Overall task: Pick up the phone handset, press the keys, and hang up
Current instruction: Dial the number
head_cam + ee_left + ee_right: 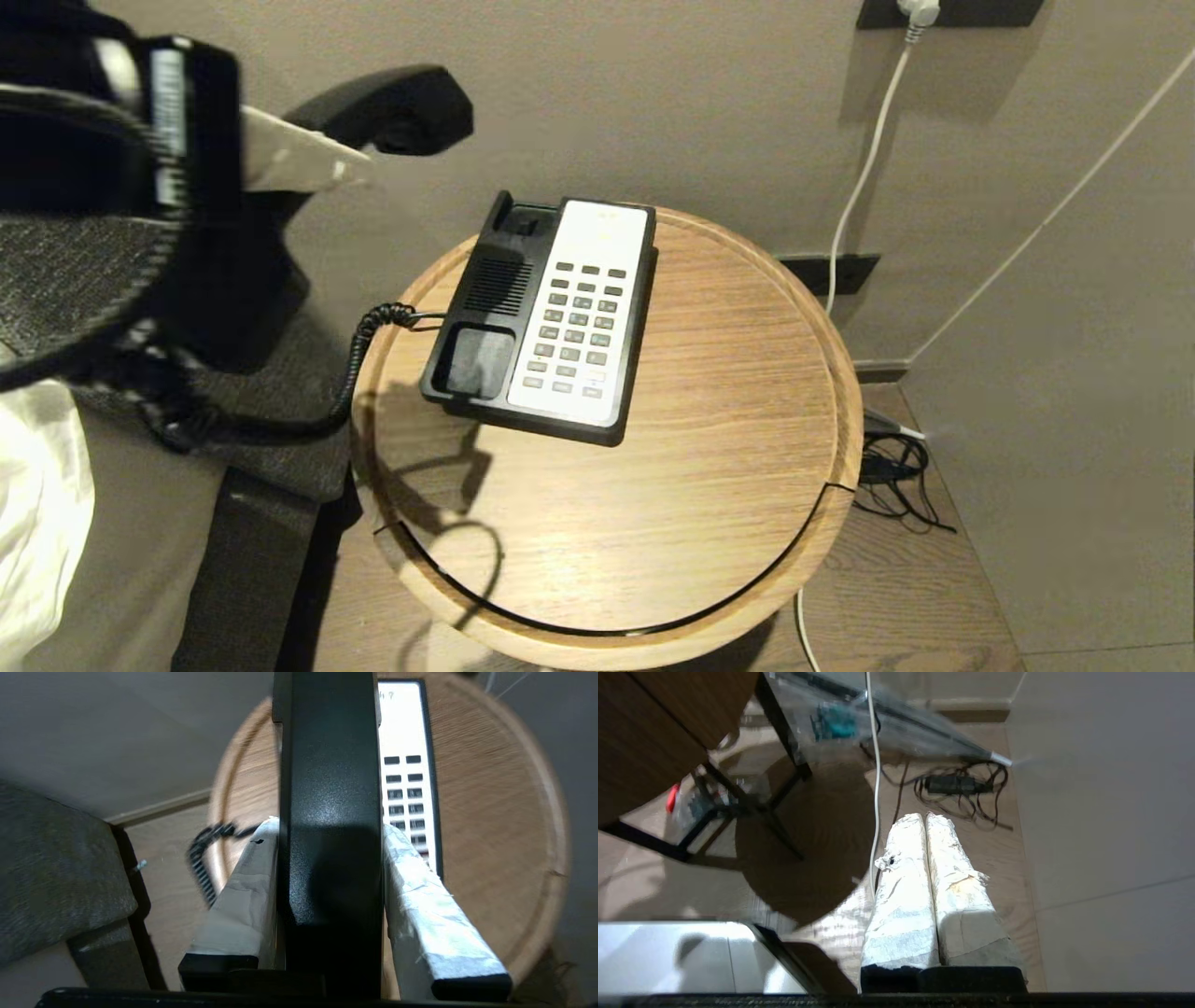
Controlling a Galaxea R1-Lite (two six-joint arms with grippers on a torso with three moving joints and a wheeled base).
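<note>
On round wooden table, phone base.

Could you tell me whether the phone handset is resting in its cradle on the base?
No, the left claw holds the phone handset raised above the phone base.

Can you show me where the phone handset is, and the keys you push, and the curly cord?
phone handset (329, 812): left wrist view, middle of its black grip.
keys (579, 322): head view, centre of the button rows.
curly cord (359, 350): head view, coil hanging beside the table.
</note>
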